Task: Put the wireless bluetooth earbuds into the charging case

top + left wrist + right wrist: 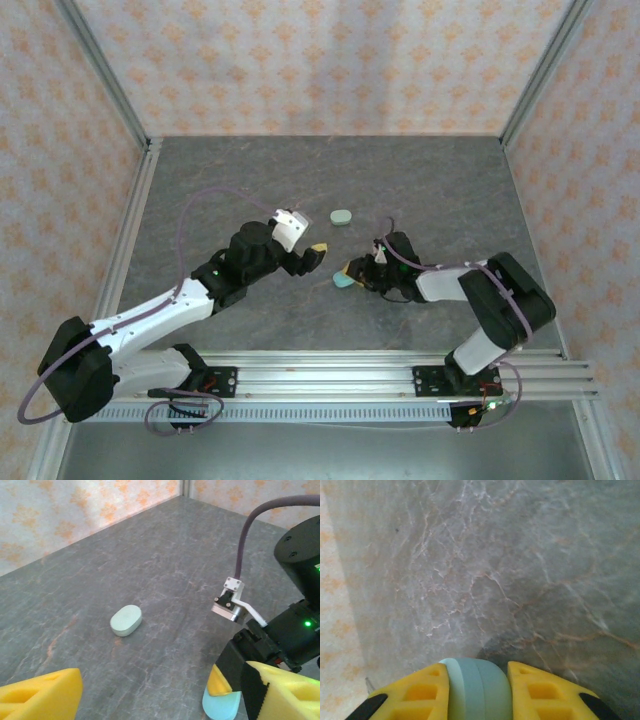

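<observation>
right gripper (479, 674): we see it clamped on the light blue case (220, 707)
left gripper (316, 255): fingers apart, holding nothing, raised well above the table
mint case (342, 216): flat on table (450, 180), beyond both

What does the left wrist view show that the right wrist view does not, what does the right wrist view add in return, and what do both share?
Left wrist view adds: a mint case lying loose on the table, the open left tool, and the right tool seen from outside with its purple cable.
Right wrist view adds: a close-up of the pale blue case clamped between the right tool's yellow fingers.
Shared: that held case, the grey marbled tabletop and the patterned wall.
</observation>
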You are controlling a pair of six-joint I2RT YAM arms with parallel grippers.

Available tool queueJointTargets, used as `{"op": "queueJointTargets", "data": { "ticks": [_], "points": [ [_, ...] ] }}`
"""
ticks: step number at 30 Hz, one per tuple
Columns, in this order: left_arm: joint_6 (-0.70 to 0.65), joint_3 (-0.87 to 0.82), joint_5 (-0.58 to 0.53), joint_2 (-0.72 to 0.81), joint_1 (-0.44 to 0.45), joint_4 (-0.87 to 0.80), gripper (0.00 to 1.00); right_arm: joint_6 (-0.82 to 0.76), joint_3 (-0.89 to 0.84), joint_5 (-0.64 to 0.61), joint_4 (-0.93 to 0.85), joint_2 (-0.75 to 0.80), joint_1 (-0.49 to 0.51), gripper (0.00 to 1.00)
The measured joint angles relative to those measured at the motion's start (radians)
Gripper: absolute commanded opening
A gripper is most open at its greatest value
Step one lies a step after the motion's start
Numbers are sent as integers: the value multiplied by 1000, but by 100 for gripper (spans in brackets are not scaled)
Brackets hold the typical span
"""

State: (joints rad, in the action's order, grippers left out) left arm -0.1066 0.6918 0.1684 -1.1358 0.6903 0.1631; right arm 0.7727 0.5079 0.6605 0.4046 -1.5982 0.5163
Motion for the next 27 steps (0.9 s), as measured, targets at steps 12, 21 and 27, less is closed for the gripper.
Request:
{"op": "queueJointTargets", "data": {
  "ticks": [12,21,27],
  "points": [
    [0,0,-105,2,-32,-69,83,-42,34,121,87,-105,-23,27],
    [-4,0,-143,31,-66,-99,85,-170,71,10,-69,-12,18,49],
    [-10,0,-151,62,-96,-117,88,-299,132,-160,-332,128,13,62]
  ]
}}
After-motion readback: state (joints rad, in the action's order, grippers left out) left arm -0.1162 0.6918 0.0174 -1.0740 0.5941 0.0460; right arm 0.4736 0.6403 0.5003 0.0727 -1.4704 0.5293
